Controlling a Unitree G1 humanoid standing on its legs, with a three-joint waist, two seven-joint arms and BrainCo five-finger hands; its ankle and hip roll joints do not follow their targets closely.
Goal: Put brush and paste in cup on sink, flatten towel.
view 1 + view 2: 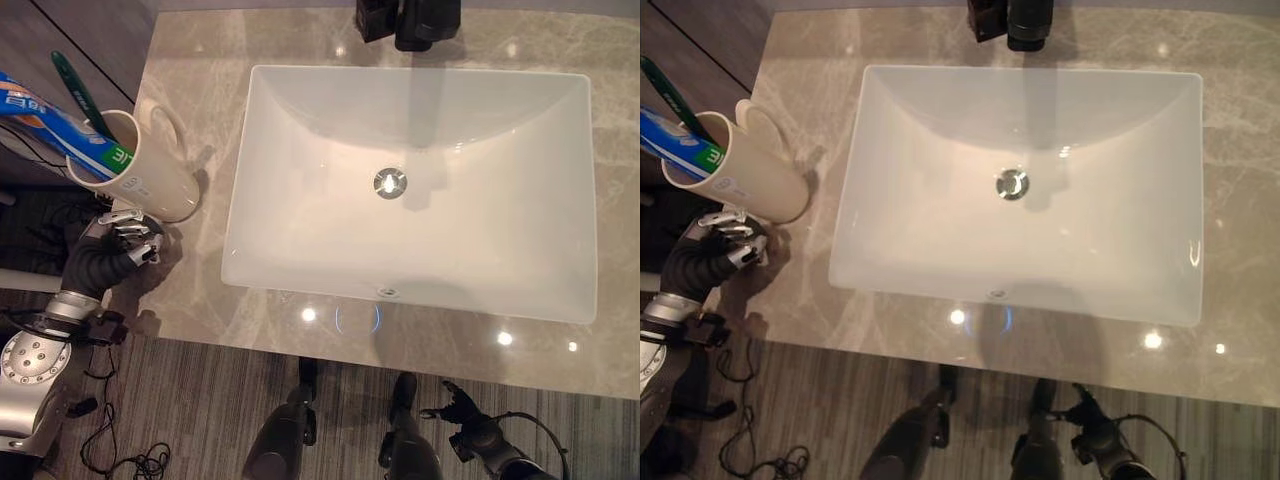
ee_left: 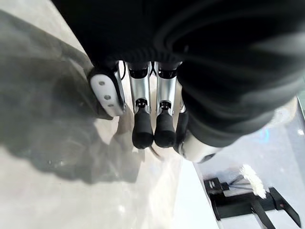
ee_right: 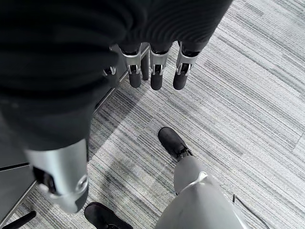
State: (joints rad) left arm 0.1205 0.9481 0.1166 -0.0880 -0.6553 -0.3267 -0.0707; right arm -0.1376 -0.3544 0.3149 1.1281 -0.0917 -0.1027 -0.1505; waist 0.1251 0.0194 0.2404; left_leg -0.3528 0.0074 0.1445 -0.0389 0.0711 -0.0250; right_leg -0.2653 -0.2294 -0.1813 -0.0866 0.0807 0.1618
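Left eye view: a marble tabletop carries a white rectangular sink with a metal drain in its middle.
Cup: a cream cup stands on the tabletop at the sink's left, just beside the basin's rim and near the tabletop's left edge, tilted so its mouth leans left.
Paste: a blue, white and green toothpaste tube sits in the cup, its upper end sticking out past the rim to the left.
Brush: a dark green toothbrush also stands in the cup, its handle rising up and to the left above the tube.
Left hand: the left hand sits on the tabletop's left front corner, just below the cup; its fingertips lie close to the cup's base, and whether they touch it I cannot tell. In the left wrist view its fingers are curled closed and side by side, holding nothing.
Right hand: the right hand hangs low over the striped grey floor in front of the tabletop, well apart from the sink; in the right wrist view its fingers are relaxed and empty.
Faucet: a black fixture stands at the tabletop's far edge behind the sink.
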